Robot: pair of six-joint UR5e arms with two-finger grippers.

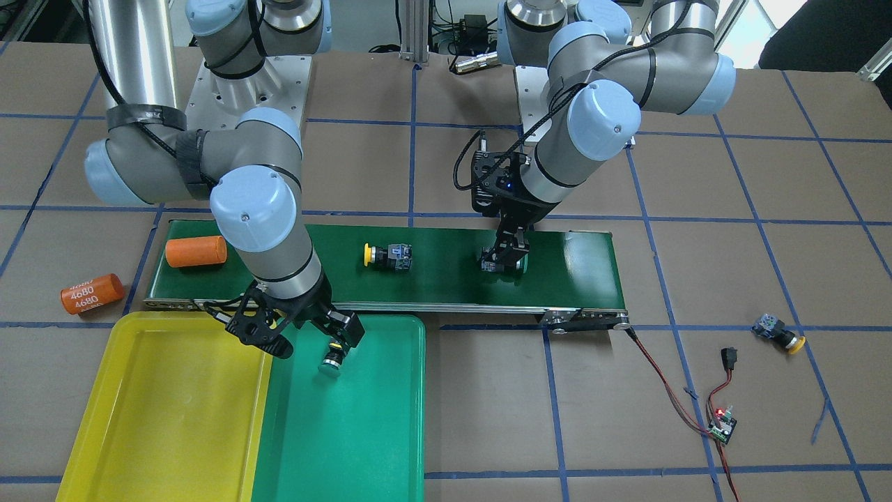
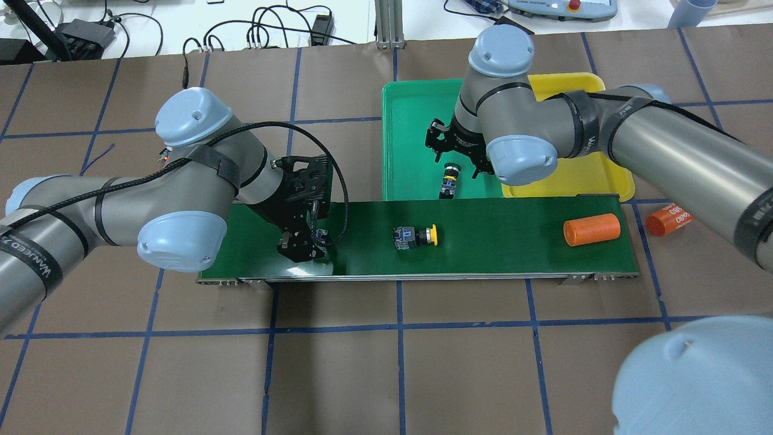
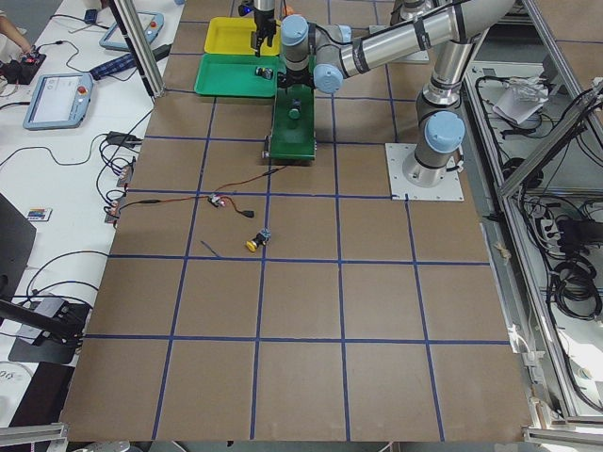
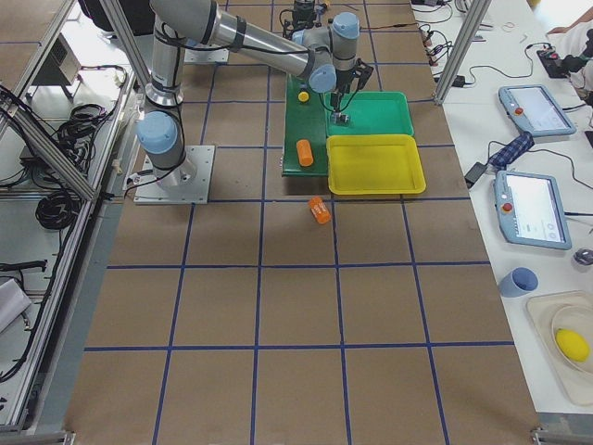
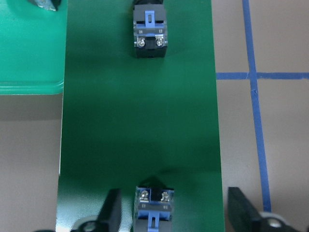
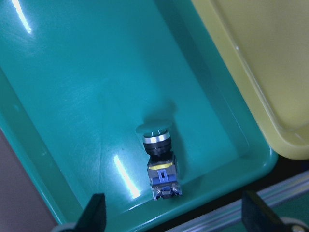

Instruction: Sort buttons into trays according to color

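Note:
A green-capped button (image 6: 159, 164) lies on its side in the green tray (image 1: 362, 432), near the tray's belt-side wall. My right gripper (image 6: 175, 209) hangs open above it, fingers spread wide and apart from it. The yellow tray (image 1: 139, 418) beside it holds nothing. On the conveyor belt, my left gripper (image 5: 177, 212) is open and straddles a second button (image 5: 154, 208); its cap is hidden from the wrist camera. A yellow-capped button (image 1: 387, 256) lies mid-belt. Another yellow-capped button (image 1: 779, 333) rests on the table away from the belt.
One orange cylinder (image 1: 196, 251) lies on the belt's end near the trays, and another (image 1: 92, 293) lies on the table beside that end. A small circuit board (image 1: 723, 425) with red and black wires runs from the belt's other end.

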